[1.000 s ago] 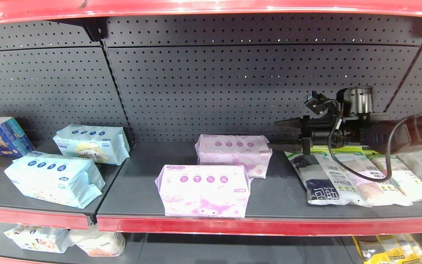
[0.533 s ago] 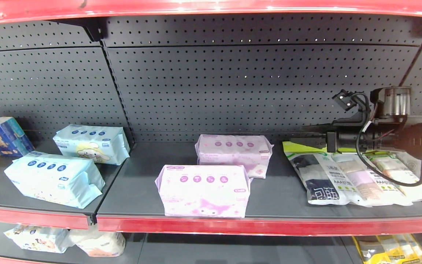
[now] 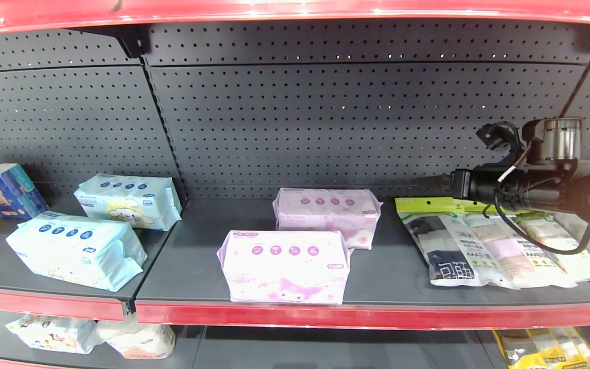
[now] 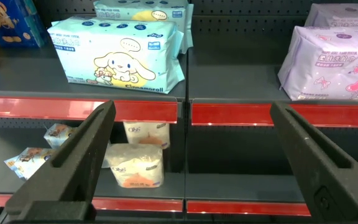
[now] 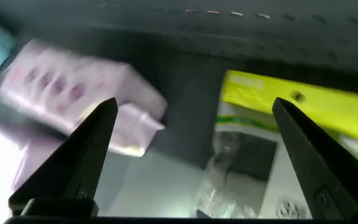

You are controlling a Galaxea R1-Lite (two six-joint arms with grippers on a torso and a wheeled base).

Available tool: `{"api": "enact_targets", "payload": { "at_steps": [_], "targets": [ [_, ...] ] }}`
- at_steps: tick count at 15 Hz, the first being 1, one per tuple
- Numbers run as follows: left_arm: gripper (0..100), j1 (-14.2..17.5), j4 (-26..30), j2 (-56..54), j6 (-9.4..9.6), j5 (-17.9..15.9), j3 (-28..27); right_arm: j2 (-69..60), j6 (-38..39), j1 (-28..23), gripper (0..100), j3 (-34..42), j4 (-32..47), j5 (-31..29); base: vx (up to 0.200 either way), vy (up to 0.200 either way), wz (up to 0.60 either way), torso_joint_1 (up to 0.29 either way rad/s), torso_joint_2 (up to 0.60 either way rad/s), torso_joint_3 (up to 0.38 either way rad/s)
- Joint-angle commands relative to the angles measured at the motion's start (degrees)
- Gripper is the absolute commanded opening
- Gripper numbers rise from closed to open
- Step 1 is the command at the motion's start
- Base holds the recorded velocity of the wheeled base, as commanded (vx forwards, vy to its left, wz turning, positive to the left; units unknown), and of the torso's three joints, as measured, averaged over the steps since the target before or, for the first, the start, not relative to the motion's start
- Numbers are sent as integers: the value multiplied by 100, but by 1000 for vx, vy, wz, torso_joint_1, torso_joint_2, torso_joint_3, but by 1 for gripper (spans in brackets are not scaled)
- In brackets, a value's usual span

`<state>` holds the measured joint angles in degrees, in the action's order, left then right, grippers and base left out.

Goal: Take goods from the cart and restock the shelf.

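Above the shelf (image 3: 392,266) at its right end, my right gripper (image 5: 193,109) hangs wide and empty over the flat green-topped packs (image 3: 459,246). I advise backing out level, clear of them; left gripper (image 4: 191,112) gapes empty too.

So the dark grey shelf (image 3: 197,256) with the red front lip has two pink tissue packs (image 3: 285,266) mid-frame, one behind the other. On the left sit two pale blue packs (image 3: 77,251), with a blue box (image 3: 3,190) at the far left edge. On the right, flat packets with green headers (image 3: 479,246) lie overlapping. The lower shelf (image 3: 325,348) holds small packs (image 3: 95,335) at bottom left and yellow packets (image 3: 551,348) at bottom right.
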<state>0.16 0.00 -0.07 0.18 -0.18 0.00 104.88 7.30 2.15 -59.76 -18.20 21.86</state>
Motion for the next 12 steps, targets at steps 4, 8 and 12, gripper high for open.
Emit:
{"api": "enact_targets", "payload": {
  "at_steps": [4,8,12],
  "targets": [
    [100,2,0,7,-1,1,0,121,579,462,100,105,27,-1562,0,0,0,0,0,0],
    [100,2,0,7,-1,1,0,288,500,796,100,157,-17,-1790,0,0,0,0,0,0],
    [100,2,0,7,-1,1,0,543,448,1042,100,43,-17,-2362,0,0,0,0,0,0]
  ]
}}
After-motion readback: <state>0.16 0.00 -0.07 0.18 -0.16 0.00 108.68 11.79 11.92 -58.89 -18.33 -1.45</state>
